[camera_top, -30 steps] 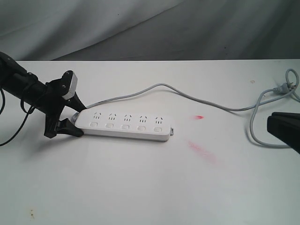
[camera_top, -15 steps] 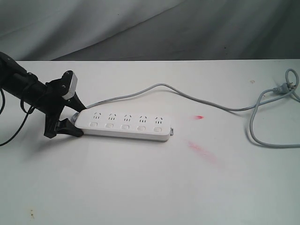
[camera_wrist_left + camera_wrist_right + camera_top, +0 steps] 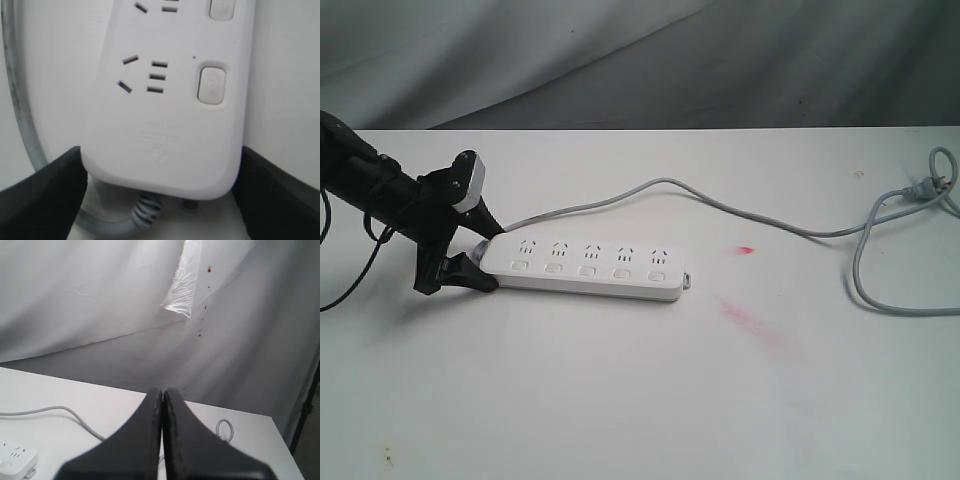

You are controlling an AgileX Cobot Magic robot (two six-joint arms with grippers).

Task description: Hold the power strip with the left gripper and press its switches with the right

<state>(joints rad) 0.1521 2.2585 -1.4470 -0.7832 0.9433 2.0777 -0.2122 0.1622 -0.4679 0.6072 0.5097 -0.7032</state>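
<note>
The right tool [image 3: 162, 391] no longer shows in the exterior view. A second ago its black tip jutted in from the right edge, high over the surface [image 3: 620, 400] and across the near side of the grey cord [image 3: 857, 285] loop. Half a second ago it was already gone, and that stretch of the loop now lies uncovered.
</note>
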